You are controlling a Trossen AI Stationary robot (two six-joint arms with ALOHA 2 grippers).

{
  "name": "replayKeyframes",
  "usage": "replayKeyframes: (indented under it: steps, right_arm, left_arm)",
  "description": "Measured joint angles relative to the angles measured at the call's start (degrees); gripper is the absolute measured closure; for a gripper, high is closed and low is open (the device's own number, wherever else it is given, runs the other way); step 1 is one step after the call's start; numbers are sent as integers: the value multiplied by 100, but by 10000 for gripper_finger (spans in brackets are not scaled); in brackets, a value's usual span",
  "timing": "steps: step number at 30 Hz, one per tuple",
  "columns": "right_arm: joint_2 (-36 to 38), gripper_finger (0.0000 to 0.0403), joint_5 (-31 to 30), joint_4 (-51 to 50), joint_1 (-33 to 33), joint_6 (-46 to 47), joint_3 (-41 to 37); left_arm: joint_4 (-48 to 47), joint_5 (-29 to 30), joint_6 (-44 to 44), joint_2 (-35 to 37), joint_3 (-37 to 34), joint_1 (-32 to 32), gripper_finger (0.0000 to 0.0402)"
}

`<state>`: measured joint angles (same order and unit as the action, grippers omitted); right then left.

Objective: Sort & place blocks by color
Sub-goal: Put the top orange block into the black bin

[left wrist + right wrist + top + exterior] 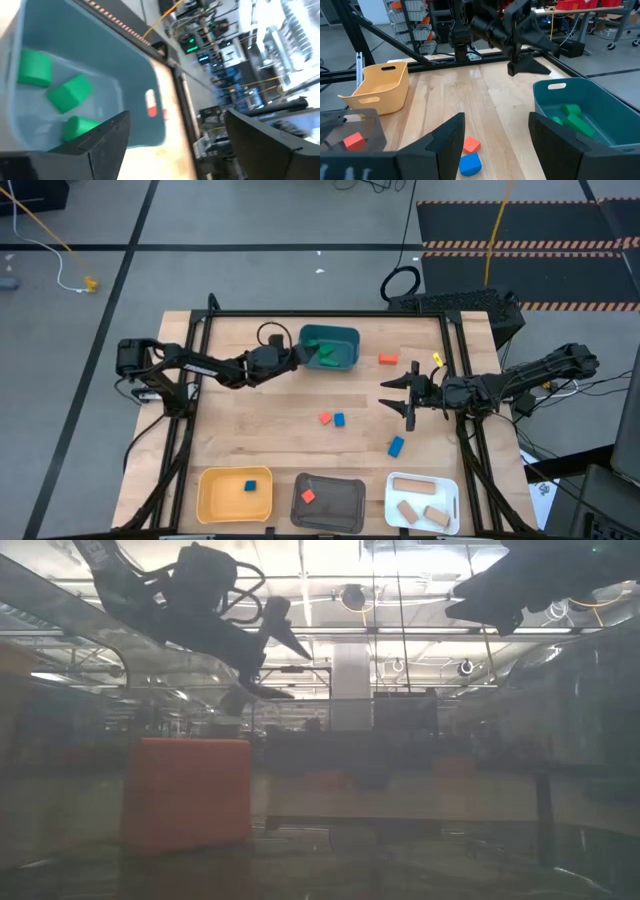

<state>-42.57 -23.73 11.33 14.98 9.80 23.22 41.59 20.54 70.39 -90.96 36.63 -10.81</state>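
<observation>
You are finishing a green drop: your left gripper [297, 356] is hanging spread and empty at the rim of the teal bin [350, 337], with the green blocks [70, 93] lying inside it. Your right gripper [397, 394] is waiting, spread, near the bin. Next you are probably going for the red block [325, 418] or the blue block [339, 420], both out on the table below the bin.
</observation>
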Motion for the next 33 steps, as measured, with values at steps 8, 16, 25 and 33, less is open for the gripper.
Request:
replayKeyframes:
  steps: [8,16,25,33]
  right_arm:
    - [2,190,0,0,-1,-1,0]
    - [2,190,0,46,0,0,0]
    - [0,190,0,44,0,-2,0]
    - [1,190,0,44,0,0,0]
  left_arm:
    - [-40,-114,-561,-11,-6,209,112]
    - [75,-714,-1618,-7,-6,388,140]
    - [520,-767,-2506,-9,-6,385,187]
    - [983,-917,-2528,-5,-1,465,195]
